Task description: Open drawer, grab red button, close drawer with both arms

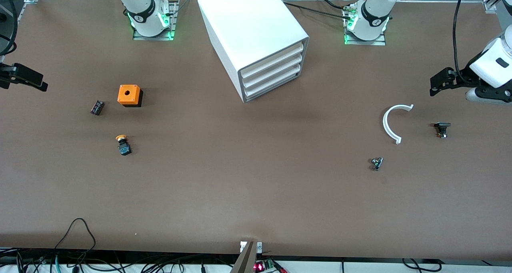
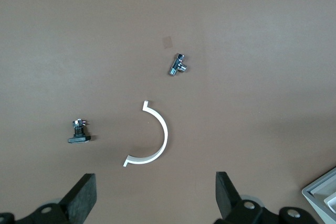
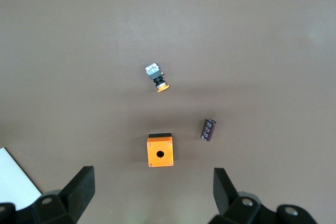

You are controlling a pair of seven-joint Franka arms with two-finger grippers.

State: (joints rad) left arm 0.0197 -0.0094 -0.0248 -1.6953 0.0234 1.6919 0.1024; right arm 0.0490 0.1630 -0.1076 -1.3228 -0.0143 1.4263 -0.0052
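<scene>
While all the drawers (image 1: 273, 71) sat pushed in flush with the grey front frame of the white cabinet (image 1: 253, 39), both arms hung out at the table's two ends, well apart from it. That cabinet stood near the robots' bases, turned at an angle, with a broad stretch of bare brown table (image 1: 248, 185) in front of its drawers and down to the edge nearest the front camera. No red-capped button showed anywhere, so I cannot tell where it was. The left gripper (image 2: 155, 198) hovered over the left arm's end of the table, fingers (image 2: 84, 195) spread wide and holding nothing. Toward that end from the cabinet, and nearer the camera, lay a white half-ring (image 1: 393, 122), a small black-capped part (image 1: 442, 129) beside it, and a little metal fitting (image 1: 376, 163) nearer the camera still, all apart from one another. The right gripper (image 3: 154, 196) hovered over the right arm's end, its fingers (image 3: 83, 192) likewise spread wide and empty. Toward that end from the cabinet sat the orange square box (image 1: 129, 95) with a hole on top, a dark cylinder (image 1: 97, 107) just beside it, and the orange-capped button (image 1: 123, 144) lying on its side nearer the camera. None of the small things lay close to any table edge.
</scene>
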